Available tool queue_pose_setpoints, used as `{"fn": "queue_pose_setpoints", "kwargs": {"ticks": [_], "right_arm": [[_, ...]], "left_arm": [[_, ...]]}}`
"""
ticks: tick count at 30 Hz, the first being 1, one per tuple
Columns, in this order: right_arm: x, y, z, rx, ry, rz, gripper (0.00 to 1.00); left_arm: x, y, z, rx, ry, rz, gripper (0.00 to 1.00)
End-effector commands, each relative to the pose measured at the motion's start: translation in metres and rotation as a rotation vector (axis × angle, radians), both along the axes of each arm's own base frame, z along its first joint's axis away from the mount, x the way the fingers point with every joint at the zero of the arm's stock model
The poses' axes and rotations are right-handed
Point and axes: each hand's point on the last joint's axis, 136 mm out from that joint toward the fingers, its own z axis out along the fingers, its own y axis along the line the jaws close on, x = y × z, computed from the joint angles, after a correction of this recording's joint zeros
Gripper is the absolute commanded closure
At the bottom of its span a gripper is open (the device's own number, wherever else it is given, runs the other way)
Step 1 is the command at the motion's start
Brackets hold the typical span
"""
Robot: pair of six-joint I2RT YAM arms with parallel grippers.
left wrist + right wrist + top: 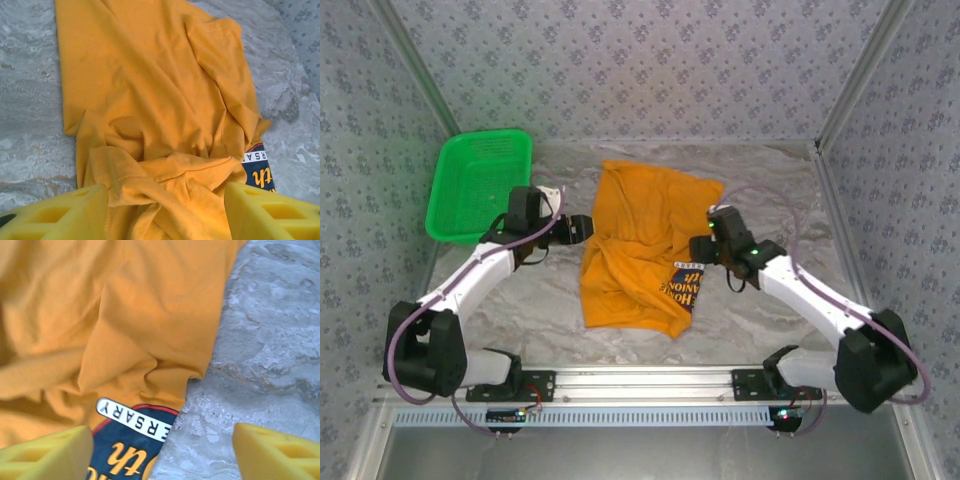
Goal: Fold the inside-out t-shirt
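Observation:
The inside-out t-shirt point(640, 245) lies crumpled and partly doubled over in the middle of the table, orange-yellow, with a dark blue printed graphic point(688, 287) showing at its near right corner. My left gripper point(582, 228) is at the shirt's left edge, open. In the left wrist view its yellow fingers point(55, 212) stand wide apart over a bunched fold and seam of the shirt point(165, 185). My right gripper point(700, 247) is at the shirt's right edge, also open. Its fingers point(277, 452) straddle the graphic point(127, 450) and bare table.
A green plastic mesh basket point(480, 185) sits at the back left, close to the left arm. The marbled grey table point(770, 190) is walled by patterned panels at the back and sides. Bare tabletop lies right of the shirt point(270, 340).

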Motion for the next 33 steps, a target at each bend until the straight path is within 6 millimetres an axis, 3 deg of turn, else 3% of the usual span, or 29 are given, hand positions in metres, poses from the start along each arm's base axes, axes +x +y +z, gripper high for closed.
{"fn": "queue_pose_setpoints", "kwargs": {"ticks": [1, 3, 5, 8, 10, 11, 18, 21, 23, 27, 29, 30, 33], "right_arm": [[-0.032, 0.011, -0.014, 0.279, 0.237, -0.086, 0.29], [-0.054, 0.02, -0.022, 0.343, 0.362, -0.069, 0.23], [-0.067, 0.004, -0.027, 0.304, 0.43, -0.124, 0.21], [-0.067, -0.019, -0.03, 0.31, 0.459, -0.201, 0.2], [-0.062, -0.032, -0.03, 0.341, 0.46, -0.257, 0.19], [-0.059, -0.036, -0.029, 0.368, 0.453, -0.275, 0.19], [-0.048, -0.055, -0.029, 0.426, 0.398, -0.339, 0.19], [-0.05, -0.061, -0.031, 0.431, 0.395, -0.353, 0.19], [-0.053, -0.063, -0.033, 0.44, 0.393, -0.36, 0.2], [-0.059, -0.069, -0.036, 0.465, 0.392, -0.38, 0.22], [-0.061, -0.075, -0.036, 0.479, 0.389, -0.401, 0.23], [-0.061, -0.077, -0.034, 0.47, 0.372, -0.383, 0.24], [-0.061, -0.078, -0.027, 0.471, 0.339, -0.353, 0.26]], "left_arm": [[-0.018, -0.03, 0.024, 0.075, -0.09, -0.122, 0.38], [-0.053, -0.077, 0.029, 0.147, -0.218, -0.392, 0.38], [-0.112, -0.127, 0.02, 0.205, -0.366, -0.76, 0.38], [-0.182, -0.165, -0.01, 0.247, -0.526, -1.152, 0.28], [-0.212, -0.179, -0.03, 0.239, -0.576, -1.325, 0.28], [-0.217, -0.186, -0.042, 0.268, -0.592, -1.374, 0.28], [-0.206, -0.21, -0.117, 0.624, -0.597, -1.555, 0.28], [-0.206, -0.227, -0.128, 0.66, -0.625, -1.588, 0.3], [-0.207, -0.236, -0.135, 0.669, -0.643, -1.61, 0.4], [-0.205, -0.254, -0.132, 0.624, -0.663, -1.59, 0.77], [-0.194, -0.264, -0.122, 0.604, -0.677, -1.512, 0.95], [-0.182, -0.27, -0.111, 0.584, -0.656, -1.436, 1.0], [-0.146, -0.28, -0.07, 0.45, -0.57, -1.225, 1.0]]}}
